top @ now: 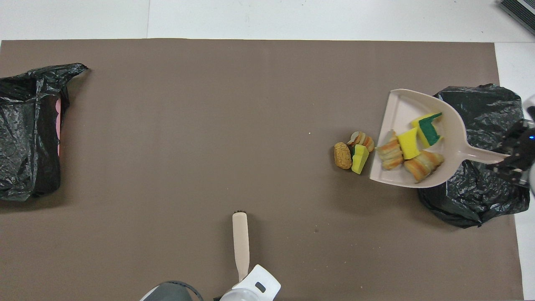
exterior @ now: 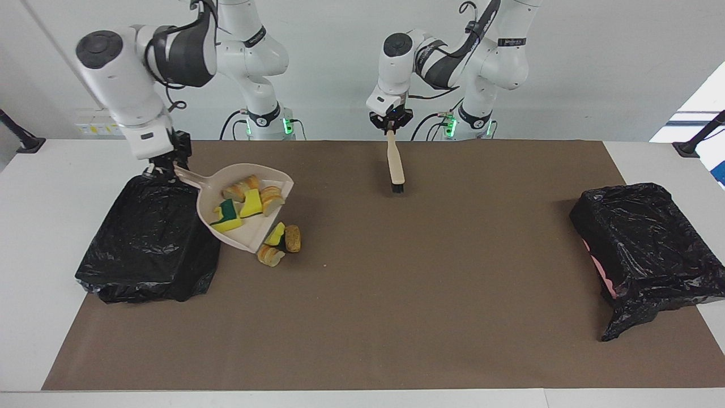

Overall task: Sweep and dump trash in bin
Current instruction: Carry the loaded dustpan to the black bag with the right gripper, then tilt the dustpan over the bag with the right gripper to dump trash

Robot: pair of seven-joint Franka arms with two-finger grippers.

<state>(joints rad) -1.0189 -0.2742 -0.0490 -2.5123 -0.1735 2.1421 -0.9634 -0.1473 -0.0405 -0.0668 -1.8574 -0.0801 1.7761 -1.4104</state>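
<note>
Facing view. The right gripper (exterior: pixel 160 166) hangs over the black-lined bin (exterior: pixel 150 238) at the right arm's end, fingers pinched on the handle of the beige dustpan (exterior: pixel 243 207). The pan is raised and tilted, its open lip lower than the handle and pointing away from the bin; judged, it is being carried over for dumping. Four scraps (exterior: pixel 244 201) sit across the pan's middle, one close to its open lip. Three loose scraps (exterior: pixel 278 242) lie on the mat under the pan's lip, not yet collected. The left gripper (exterior: pixel 391 129), fingers pressed on the brush (exterior: pixel 395 166) handle, holds it hanging bristles-down over the mat; this arm waits.

Overhead view. The dustpan (top: pixel 397 113) overlaps the bin (top: pixel 480 196) edge, handle over the liner. The loose scraps (top: pixel 353 152) sit just beside the pan's lip. A second lined bin (top: pixel 25 138) stands at the left arm's end.

Surface: a brown mat (top: pixel 188 125) on a white surface (exterior: pixel 45 170). Room: plain white wall, with a wall socket showing low beside the right arm.
</note>
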